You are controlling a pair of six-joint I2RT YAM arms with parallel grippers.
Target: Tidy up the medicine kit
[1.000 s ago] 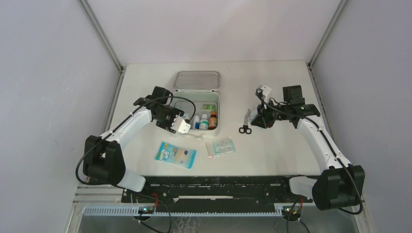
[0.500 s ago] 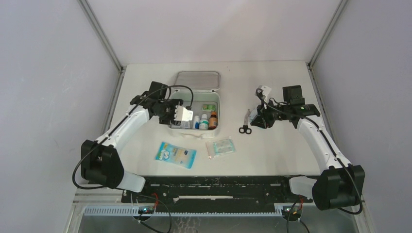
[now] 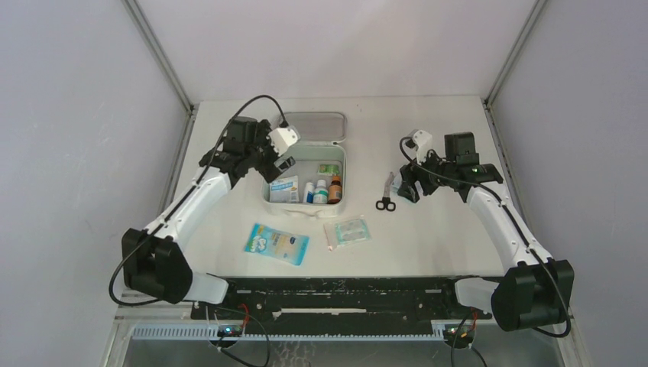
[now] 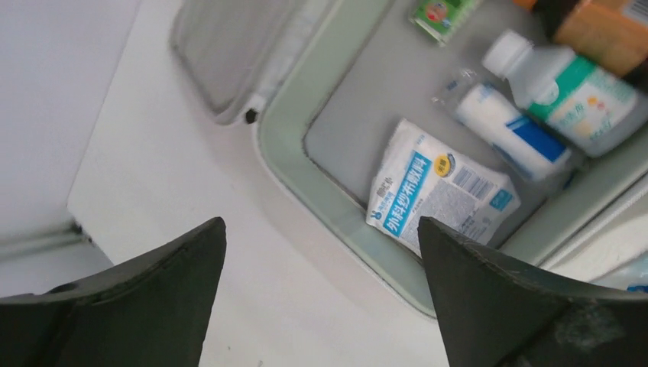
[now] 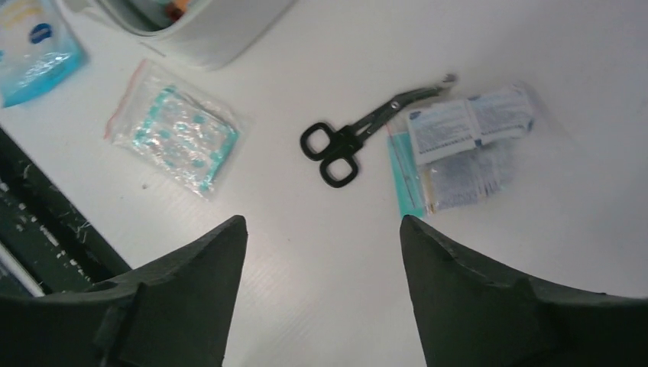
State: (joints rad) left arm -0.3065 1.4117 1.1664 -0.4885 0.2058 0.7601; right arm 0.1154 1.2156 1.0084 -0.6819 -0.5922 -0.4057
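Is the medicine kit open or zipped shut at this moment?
Open. The medicine kit's lid lies flat behind the tray, mesh lining up, and bottles and a blue-and-white packet show inside.

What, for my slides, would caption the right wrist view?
Right gripper, jaws open, above black scissors and stacked sachets on the white table.

The medicine kit (image 3: pixel 306 180) is lying open near the far edge of the table (image 3: pixel 428 237), the left gripper (image 3: pixel 281 163) hovering over its left rim. The right gripper (image 3: pixel 403 187) is hanging beside the scissors (image 3: pixel 386 200); a blue-and-white packet (image 3: pixel 277 244) is lying toward the near edge.
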